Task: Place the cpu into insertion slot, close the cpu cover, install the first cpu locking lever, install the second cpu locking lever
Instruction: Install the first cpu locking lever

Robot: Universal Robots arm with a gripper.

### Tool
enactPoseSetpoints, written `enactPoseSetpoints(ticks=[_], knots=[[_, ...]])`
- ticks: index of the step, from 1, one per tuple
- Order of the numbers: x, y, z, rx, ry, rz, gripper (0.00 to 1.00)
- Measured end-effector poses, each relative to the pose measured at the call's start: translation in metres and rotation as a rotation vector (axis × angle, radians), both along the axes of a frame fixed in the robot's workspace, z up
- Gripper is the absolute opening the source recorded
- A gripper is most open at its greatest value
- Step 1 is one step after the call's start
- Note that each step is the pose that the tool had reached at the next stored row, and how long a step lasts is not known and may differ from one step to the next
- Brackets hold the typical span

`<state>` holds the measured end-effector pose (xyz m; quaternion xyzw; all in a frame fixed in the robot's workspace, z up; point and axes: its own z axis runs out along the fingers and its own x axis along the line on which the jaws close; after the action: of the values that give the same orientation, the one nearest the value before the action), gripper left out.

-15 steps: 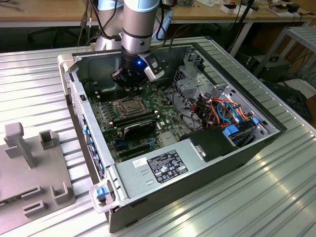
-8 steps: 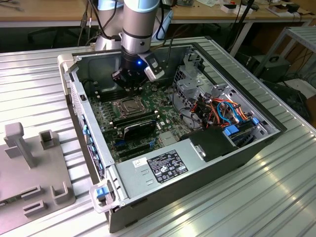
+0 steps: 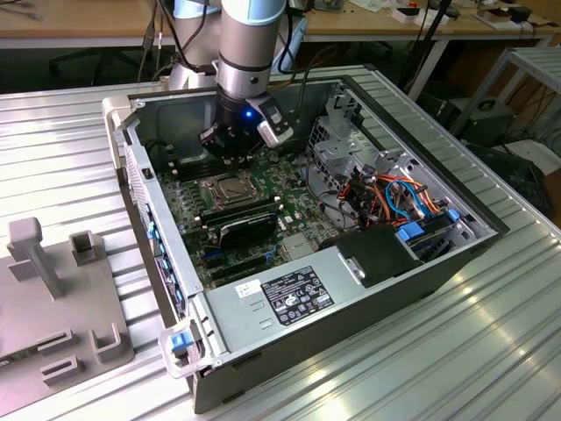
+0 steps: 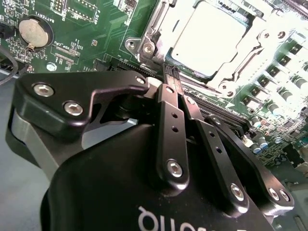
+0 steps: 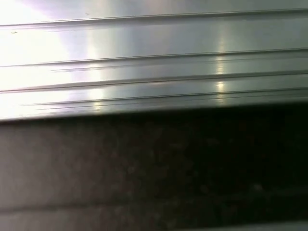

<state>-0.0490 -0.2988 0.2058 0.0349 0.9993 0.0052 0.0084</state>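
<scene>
With the cpu [image 4: 207,41] already seated in the insertion slot [image 4: 159,29] under its closed cpu cover [image 4: 166,21], my hand [image 4: 172,72] hovers clenched and empty beside that slot, so I judge lever-latching needs a precise downward hook.

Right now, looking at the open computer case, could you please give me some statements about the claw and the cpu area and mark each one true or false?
1. The cpu lies in the insertion slot. True.
2. The cpu cover lies down around the cpu. True.
3. The claw is wide open. False: its fingers are together.
4. The claw carries a memory stick. False: it holds no stick, and its tips are at the socket's edge.
5. The round coin battery sits on the green board. True.
</scene>
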Motion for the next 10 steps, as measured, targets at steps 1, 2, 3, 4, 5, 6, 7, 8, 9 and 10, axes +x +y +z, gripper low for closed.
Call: enactPoseSetpoints(ticks=[1, 2, 3, 4, 5, 6, 7, 8, 9, 10], knots=[[0.0001, -0.0001, -0.0007, 0.0, 0.0011, 0.0, 0.11], [0.0007, -0.0016, -0.0023, 0.0003, 0.0057, 0.0, 0.11], [0.0027, -0.0021, -0.0066, -0.0007, 0.0136, 0.0, 0.11], [0.0016, 0.0032, -0.0046, -0.0019, 0.0167, 0.012, 0.11], [0.0023, 0.0045, -0.0055, 0.0009, 0.0154, 0.013, 0.11], [0.0024, 0.0046, -0.005, 0.0022, 0.0143, 0.015, 0.11], [0.0025, 0.0049, -0.0048, 0.0029, 0.014, 0.016, 0.11], [0.0028, 0.0054, -0.0047, 0.0045, 0.0135, 0.017, 0.11], [0.0028, 0.0055, -0.0038, 0.0058, 0.013, 0.017, 0.11], [0.0029, 0.0056, -0.0025, 0.0068, 0.0128, 0.018, 0.11]])
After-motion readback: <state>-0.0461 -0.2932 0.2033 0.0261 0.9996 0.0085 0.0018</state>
